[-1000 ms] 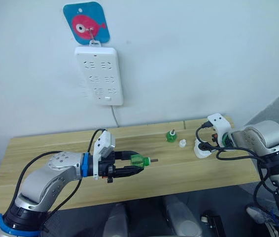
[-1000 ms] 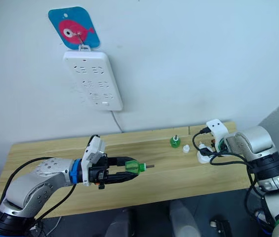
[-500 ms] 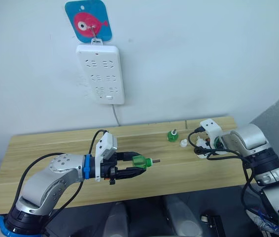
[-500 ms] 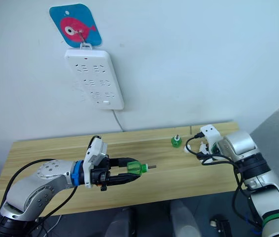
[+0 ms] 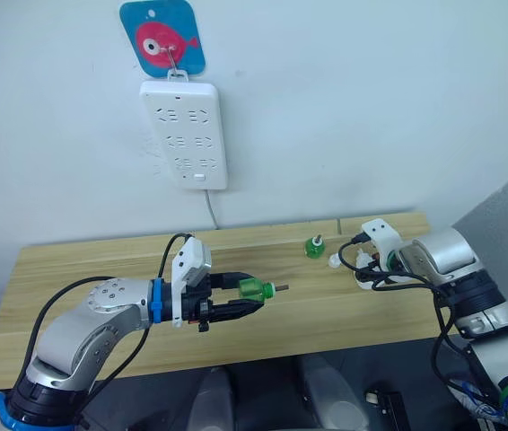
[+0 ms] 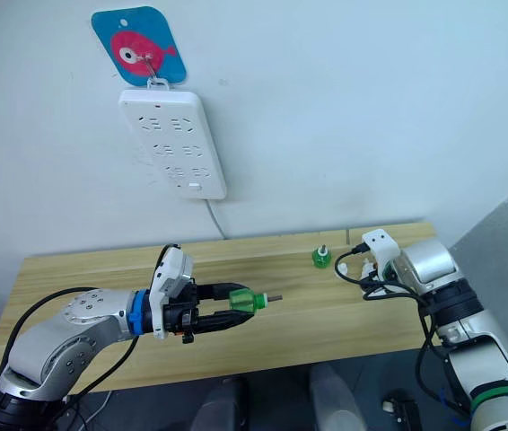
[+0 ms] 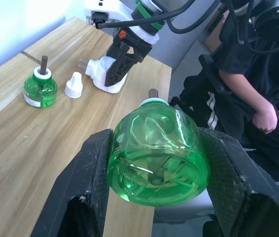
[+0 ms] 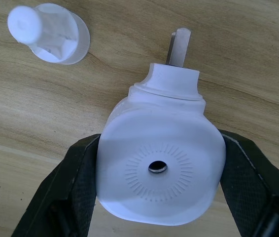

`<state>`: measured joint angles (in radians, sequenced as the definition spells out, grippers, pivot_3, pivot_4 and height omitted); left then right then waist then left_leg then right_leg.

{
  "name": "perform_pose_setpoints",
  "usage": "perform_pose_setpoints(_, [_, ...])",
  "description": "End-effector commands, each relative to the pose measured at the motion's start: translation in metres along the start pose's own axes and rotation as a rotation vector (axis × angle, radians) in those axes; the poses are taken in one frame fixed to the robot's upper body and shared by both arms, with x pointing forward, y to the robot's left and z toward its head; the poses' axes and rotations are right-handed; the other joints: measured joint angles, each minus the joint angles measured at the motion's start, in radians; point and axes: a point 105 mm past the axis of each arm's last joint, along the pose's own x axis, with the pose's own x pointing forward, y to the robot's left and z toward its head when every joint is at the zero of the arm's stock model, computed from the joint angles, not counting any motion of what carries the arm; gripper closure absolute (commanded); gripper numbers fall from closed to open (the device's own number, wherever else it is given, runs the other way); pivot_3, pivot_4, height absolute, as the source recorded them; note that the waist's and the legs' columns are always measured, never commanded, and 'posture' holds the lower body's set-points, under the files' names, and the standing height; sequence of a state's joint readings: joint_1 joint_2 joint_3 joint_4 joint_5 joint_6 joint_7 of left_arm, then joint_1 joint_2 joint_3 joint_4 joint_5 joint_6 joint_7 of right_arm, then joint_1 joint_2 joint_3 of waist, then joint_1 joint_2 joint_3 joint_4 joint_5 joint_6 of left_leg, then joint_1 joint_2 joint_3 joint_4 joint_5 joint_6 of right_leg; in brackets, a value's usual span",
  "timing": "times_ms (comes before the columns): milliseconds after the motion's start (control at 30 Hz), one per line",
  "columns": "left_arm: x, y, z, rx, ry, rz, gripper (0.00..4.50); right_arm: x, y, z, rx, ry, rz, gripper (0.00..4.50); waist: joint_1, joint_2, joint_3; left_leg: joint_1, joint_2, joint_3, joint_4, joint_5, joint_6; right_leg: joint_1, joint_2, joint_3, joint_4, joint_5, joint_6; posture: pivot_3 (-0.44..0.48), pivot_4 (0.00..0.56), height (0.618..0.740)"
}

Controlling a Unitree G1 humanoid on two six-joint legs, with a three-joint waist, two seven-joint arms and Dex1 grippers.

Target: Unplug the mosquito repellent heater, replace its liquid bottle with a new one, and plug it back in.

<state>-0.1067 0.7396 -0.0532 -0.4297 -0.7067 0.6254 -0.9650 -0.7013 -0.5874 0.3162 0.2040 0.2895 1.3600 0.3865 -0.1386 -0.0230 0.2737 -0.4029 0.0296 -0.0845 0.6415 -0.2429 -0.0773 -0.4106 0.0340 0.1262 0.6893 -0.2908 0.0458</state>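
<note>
So right now my left gripper [image 7: 154,197] has its 2 black fingers pinched across the belly of a green bottle [image 7: 155,150], cap off, brown wick poking out the far end, held sideways out over the front part of the wooden table [image 5: 74,269]. I'm guessing that's the new one going in. It looks like thin clear plastic with liquid inside, so light but slick and a bit squishy; I'd keep the grip on the widest part of the body like it is now and not squeeze harder, since the wick looks like it could snap or bend if it bumps anything. My right gripper [image 8: 160,197] is clamped on the 2 flat sides of the mosquito repellent heater [image 8: 160,168], which is lying on the table at the right end, vent hole facing the wrist camera and a metal prong [image 8: 178,47] sticking out. Hard shell, light, smooth and rounded, so it could twist in the pads; holding the broad sides seems right, clear of the prongs and the socket end. A loose white cap [image 8: 51,34] sits just beside it, and another green bottle [image 5: 312,247] stands upright nearby. The power strip [image 5: 184,135] hangs on the wall, empty.
</note>
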Motion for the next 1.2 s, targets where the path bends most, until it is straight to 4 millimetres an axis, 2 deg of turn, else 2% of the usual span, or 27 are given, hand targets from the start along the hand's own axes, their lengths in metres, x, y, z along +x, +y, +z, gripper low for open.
perform_pose_setpoints(33, [0.000,-0.004,0.010,0.035,-0.028,-0.009,2.20,-0.014,-0.008,0.011,0.015,-0.057,-0.003,1.45,0.000,0.000,0.000,0.000,0.000,0.000,0.000,0.000,0.000,0.000,0.000,0.000,0.000,0.000,0.000,-0.115,0.246,0.740])
perform_pose_setpoints(133, [-0.003,0.000,0.011,0.033,-0.031,-0.013,2.20,-0.034,-0.012,0.018,0.035,-0.119,0.028,1.45,0.000,0.000,0.000,-0.001,0.000,0.000,0.000,0.000,0.000,0.000,0.000,0.000,0.000,0.000,0.000,-0.135,0.231,0.740])
perform_pose_setpoints(233, [-0.003,0.006,0.018,0.042,-0.043,-0.038,2.20,-0.069,-0.012,0.022,0.050,-0.222,0.117,1.45,0.001,0.000,0.000,-0.003,-0.001,-0.001,0.000,0.000,0.000,-0.002,-0.001,-0.001,0.000,0.000,0.000,-0.163,0.212,0.740])
perform_pose_setpoints(333, [-0.003,0.010,0.031,0.043,-0.076,-0.078,2.20,-0.104,-0.001,0.023,0.023,-0.347,0.245,1.45,0.002,0.000,-0.001,-0.006,-0.001,-0.003,0.001,0.000,0.000,-0.003,-0.001,-0.004,-0.001,0.002,-0.001,-0.195,0.196,0.740])
perform_pose_setpoints(467, [-0.001,0.015,0.047,0.048,-0.115,-0.131,2.20,-0.145,0.032,0.020,-0.073,-0.534,0.483,1.45,-0.004,0.000,-0.003,-0.008,-0.001,-0.005,0.002,0.000,0.000,-0.004,-0.001,-0.005,-0.003,0.002,-0.001,-0.243,0.174,0.740])
perform_pose_setpoints(500, [0.000,0.016,0.053,0.043,-0.127,-0.146,2.20,-0.160,0.046,0.022,-0.069,-0.623,0.604,1.45,-0.005,0.000,-0.003,-0.009,-0.001,-0.004,0.002,0.000,0.000,-0.004,-0.001,-0.005,-0.003,0.003,-0.001,-0.250,0.171,0.740])
perform_pose_setpoints(567, [0.002,0.016,0.063,0.055,-0.127,-0.187,2.20,-0.177,0.061,0.021,-0.085,-0.731,0.697,1.45,-0.017,0.001,-0.005,-0.011,0.000,-0.005,0.003,0.000,0.000,-0.005,-0.001,-0.006,-0.002,0.003,-0.001,-0.276,0.158,0.740])
perform_pose_setpoints(767, [0.001,0.015,0.073,0.112,-0.076,-0.261,2.20,-0.192,0.081,0.025,-0.074,-0.809,0.866,1.45,-0.058,0.001,-0.021,-0.013,-0.002,-0.004,0.005,0.001,-0.001,-0.007,-0.002,-0.005,0.000,0.006,-0.001,-0.293,0.135,0.740])
perform_pose_setpoints(1033, [-0.002,0.011,0.094,0.148,-0.107,-0.279,2.20,-0.195,0.099,0.027,-0.129,-0.792,0.944,1.45,-0.083,0.002,-0.042,-0.012,-0.002,-0.004,0.005,0.001,-0.001,-0.010,-0.002,-0.004,0.007,0.006,-0.001,-0.261,0.117,0.740])
perform_pose_setpoints(1200, [-0.006,0.007,0.101,0.110,-0.141,-0.289,2.20,-0.192,0.100,0.030,-0.116,-0.799,0.956,1.45,-0.087,0.002,-0.053,-0.012,-0.002,-0.003,0.005,0.001,-0.001,-0.010,-0.001,-0.004,0.008,0.005,0.000,-0.243,0.110,0.740])
